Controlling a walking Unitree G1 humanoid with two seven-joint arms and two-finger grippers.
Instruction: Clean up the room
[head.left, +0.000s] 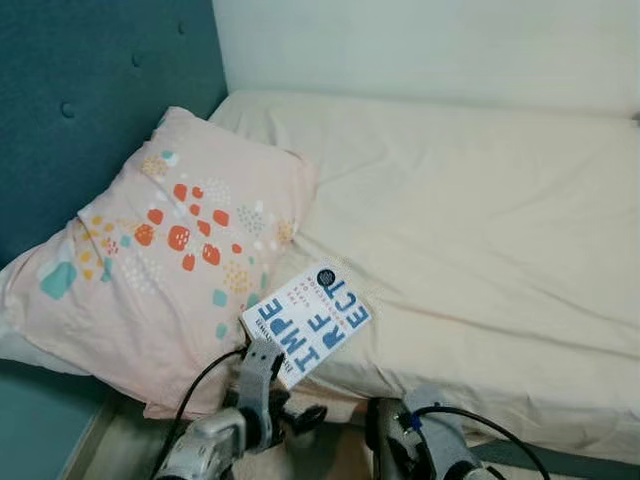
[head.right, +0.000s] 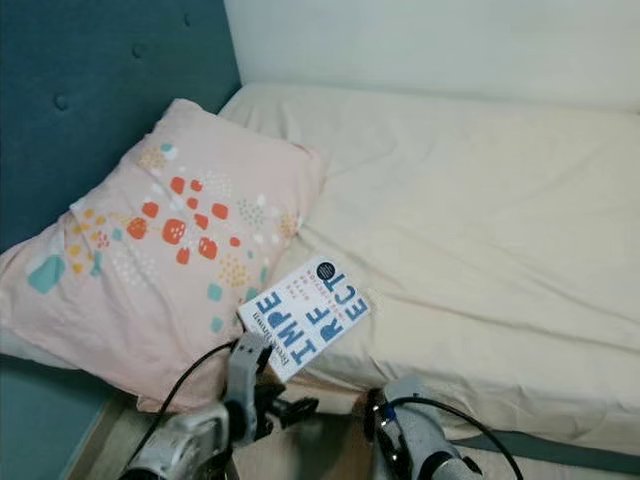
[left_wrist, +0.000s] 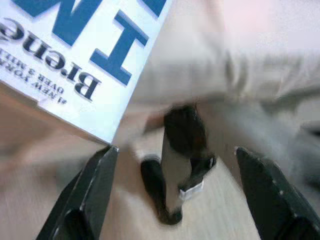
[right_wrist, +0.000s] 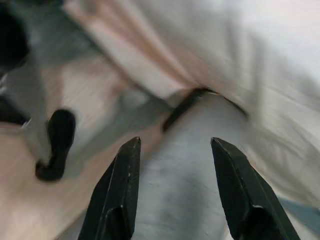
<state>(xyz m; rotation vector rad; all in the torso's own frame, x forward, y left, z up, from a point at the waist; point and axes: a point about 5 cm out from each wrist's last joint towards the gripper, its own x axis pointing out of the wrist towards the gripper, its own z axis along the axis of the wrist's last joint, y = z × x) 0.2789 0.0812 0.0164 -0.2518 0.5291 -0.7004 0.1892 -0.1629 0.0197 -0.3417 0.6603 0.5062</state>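
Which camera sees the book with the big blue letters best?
The left eye view: the whole book shows, lying at the bed's edge against the pillow. The right eye view shows it much the same. The left wrist view catches only part of the cover, close up.

Place: a bedroom in a home.
Bed (head.left: 480, 200): cream sheet, filling the right and far side.
Pillow (head.left: 170, 260): pink, patterned, on the left.
Headboard (head.left: 90, 100): teal, padded, buttoned, far left.
Book (head.left: 307, 320): lying at the near bed edge.
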